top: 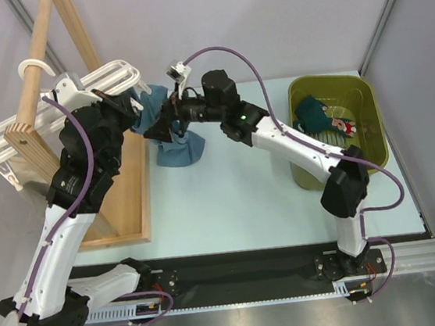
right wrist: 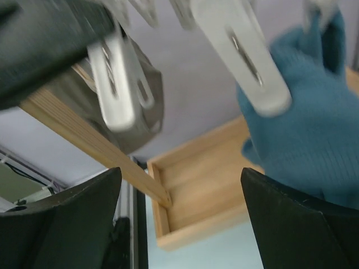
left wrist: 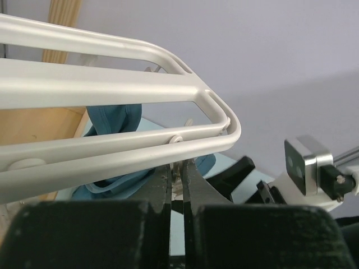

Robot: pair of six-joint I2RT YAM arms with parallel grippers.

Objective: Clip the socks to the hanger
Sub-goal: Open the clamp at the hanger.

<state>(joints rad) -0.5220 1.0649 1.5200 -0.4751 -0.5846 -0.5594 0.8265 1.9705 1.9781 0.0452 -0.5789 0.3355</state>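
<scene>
Left pincer (left wrist: 176,193), pinched narrow on clip (left wrist: 176,168) of white plastic hanger (left wrist: 112,84), likely to open it for steel-blue fabric sock (left wrist: 112,120); right pincer (right wrist: 179,216), spread wide.

The hanger (top: 106,77) hangs on the left rack (top: 128,208), sock (top: 181,153) beside it; the right bin (top: 369,98) holds socks (top: 314,116).

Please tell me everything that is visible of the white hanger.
The hanger is white plastic, a flat frame of parallel bars with rounded corners. Its hook loops over the wooden rack's pole. Clips dangle beneath; a blue sock hangs there. The left gripper pinches one clip.
</scene>
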